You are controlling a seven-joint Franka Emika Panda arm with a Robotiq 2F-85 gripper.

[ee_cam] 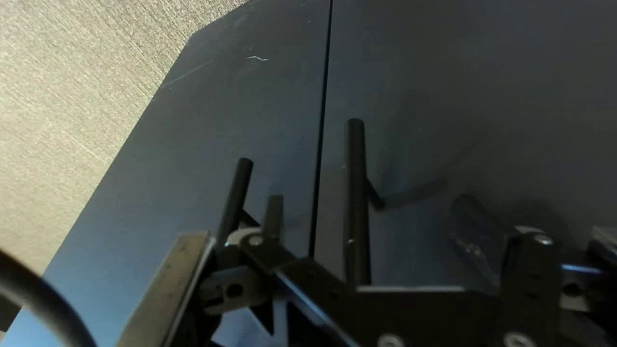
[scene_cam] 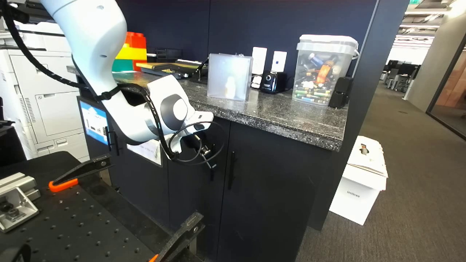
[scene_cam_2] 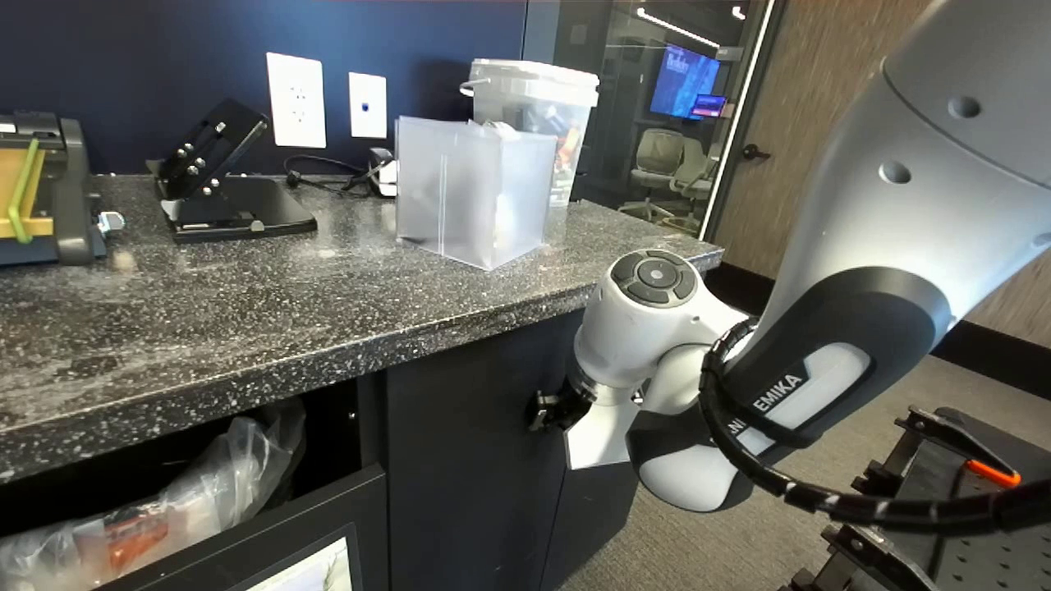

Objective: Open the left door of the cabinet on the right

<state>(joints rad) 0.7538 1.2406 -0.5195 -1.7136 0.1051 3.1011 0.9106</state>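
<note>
The cabinet [scene_cam: 269,189] is matte black under a speckled grey stone top [scene_cam: 291,120]. Its left door [scene_cam: 193,193] sits flush at the seam, closed; it also shows in an exterior view [scene_cam_2: 468,468] and on the right in the wrist view [ee_cam: 434,120]. The left door's vertical bar handle [ee_cam: 355,193] stands between my open fingers in the wrist view; I cannot tell that either finger touches it. My gripper [ee_cam: 372,212] has one finger between the two handles. The twin door's handle [ee_cam: 236,197] lies outside that finger. In an exterior view my gripper [scene_cam: 208,156] is at the door handles.
A frosted box [scene_cam: 229,76] and a clear bucket [scene_cam: 322,69] stand on the stone top. A black table [scene_cam: 91,218] with clamps [scene_cam: 182,236] faces the cabinet. A white box [scene_cam: 358,189] stands on the floor. An open compartment holds a plastic bag [scene_cam_2: 205,484].
</note>
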